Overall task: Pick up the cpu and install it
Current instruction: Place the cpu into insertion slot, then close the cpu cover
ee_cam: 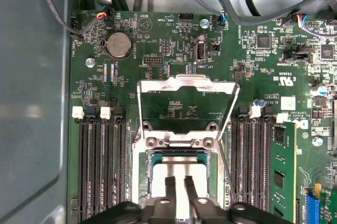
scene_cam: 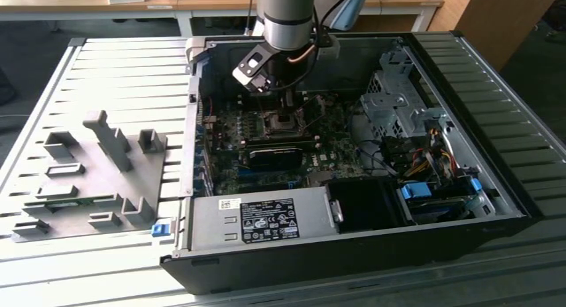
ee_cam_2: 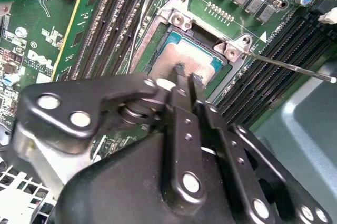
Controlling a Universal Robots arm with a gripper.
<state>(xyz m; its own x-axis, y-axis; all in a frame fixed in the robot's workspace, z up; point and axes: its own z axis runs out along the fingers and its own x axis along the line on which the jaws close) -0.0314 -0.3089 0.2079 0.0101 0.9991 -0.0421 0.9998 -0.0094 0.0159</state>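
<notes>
Exterior view: high, well back, angled down on open case (scene_cam: 292, 254) on bench (scene_cam: 124, 81). Both wrist views: close above board (ee_cam: 174, 39) (ee_cam_2: 47, 39), looking past end effector (ee_cam: 178, 182) (ee_cam_2: 185, 76); they share the socket (ee_cam: 181, 142) (ee_cam_2: 150, 45), from different angles.

Slatted table (scene_cam: 115, 75), open computer case (scene_cam: 354, 254), grey fixture (scene_cam: 97, 187)

I work over a pale slatted metal table (scene_cam: 106, 68); behind it stand light wooden desks (scene_cam: 212, 3) (white legs) on dark floor (scene_cam: 97, 27).

Silver-grey arm (scene_cam: 287, 22) — black, screw-studded gripper (ee_cam_2: 187, 76)
</notes>
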